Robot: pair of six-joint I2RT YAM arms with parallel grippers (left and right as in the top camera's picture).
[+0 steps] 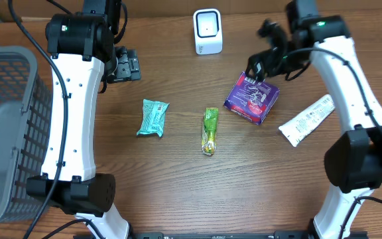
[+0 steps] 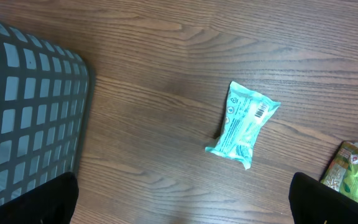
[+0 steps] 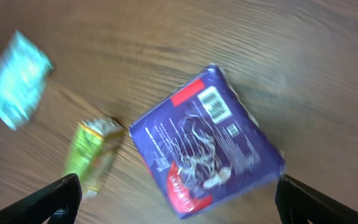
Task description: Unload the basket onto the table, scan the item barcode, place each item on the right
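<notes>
1. The left arm wears a long, smooth white shell with rounded edges, and a few small dark screw holes dot its side.
2. Its joint housings are glossy black and bulbous, and a tiny green light glows on the upper one.
3. A thin black cable runs down along the white shell.
4. The right arm has the same white shell, a fat black elbow joint and its own green lamp.
5. The left gripper and the right gripper are black and blocky.
6. From the wrist cameras, the left fingertips and right fingertips show as matte black wedges.
</notes>
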